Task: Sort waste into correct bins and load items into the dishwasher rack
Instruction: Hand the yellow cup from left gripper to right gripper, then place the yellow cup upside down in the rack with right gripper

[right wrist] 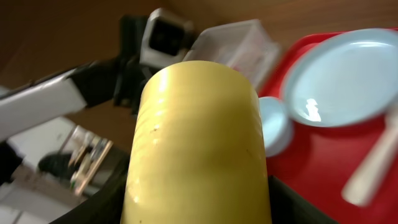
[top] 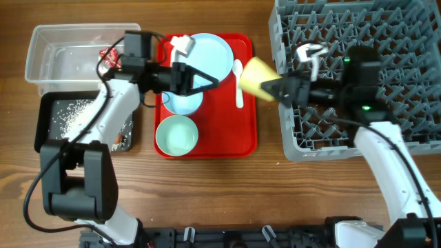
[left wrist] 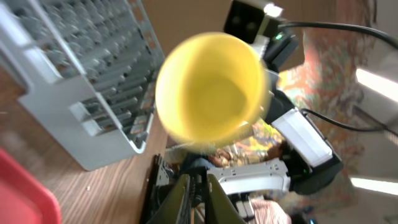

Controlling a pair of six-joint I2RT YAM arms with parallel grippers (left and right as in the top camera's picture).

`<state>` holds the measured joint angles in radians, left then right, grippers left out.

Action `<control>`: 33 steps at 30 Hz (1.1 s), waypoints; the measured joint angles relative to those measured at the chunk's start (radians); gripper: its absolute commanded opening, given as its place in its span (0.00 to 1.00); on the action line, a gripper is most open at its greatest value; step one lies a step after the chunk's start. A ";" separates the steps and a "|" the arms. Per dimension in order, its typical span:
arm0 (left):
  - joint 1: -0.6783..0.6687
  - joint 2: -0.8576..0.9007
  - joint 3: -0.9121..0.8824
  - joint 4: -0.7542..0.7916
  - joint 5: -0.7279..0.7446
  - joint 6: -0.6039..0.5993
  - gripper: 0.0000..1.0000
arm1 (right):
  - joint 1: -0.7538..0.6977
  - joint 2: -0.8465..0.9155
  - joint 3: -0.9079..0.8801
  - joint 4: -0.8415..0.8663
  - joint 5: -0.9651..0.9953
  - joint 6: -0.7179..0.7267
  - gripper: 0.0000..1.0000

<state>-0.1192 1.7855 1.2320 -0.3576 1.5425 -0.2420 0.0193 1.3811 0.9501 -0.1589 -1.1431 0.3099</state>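
My right claw (top: 279, 88) grips the yellow cup (top: 253, 76) sideways, in the air just outside the rack's (top: 324, 151) left wall. I think I should clear that wall first, then tip the mouth down between pegs before releasing.

Wooden table (top: 220, 186), light brown grain, four things sit directly on it. Robot's far left, at the back: clear plastic tub (top: 48, 69), long side running across. Just in front of it, touching or nearly so: shallow black tub (top: 41, 120). Middle: flat red tray (top: 238, 131), long side running front to back, just beside the black tub. Right: big grey dishwasher rack (top: 310, 150), with a strip of bare wood between it and the tray. The rack runs off the overhead view's edges.
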 measured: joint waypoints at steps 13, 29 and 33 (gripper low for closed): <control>0.026 0.000 0.000 -0.036 -0.225 -0.005 0.26 | -0.058 -0.002 0.058 -0.397 0.278 0.009 0.56; 0.026 0.000 0.002 -0.309 -0.805 -0.007 0.27 | -0.058 -0.031 0.426 -1.036 0.921 0.000 0.57; 0.026 0.000 0.002 -0.320 -0.879 -0.007 0.27 | -0.058 0.007 0.426 -1.104 1.007 0.000 0.57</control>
<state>-0.0929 1.7855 1.2335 -0.6777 0.6636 -0.2489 -0.0383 1.3880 1.3766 -1.2625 -0.1356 0.3103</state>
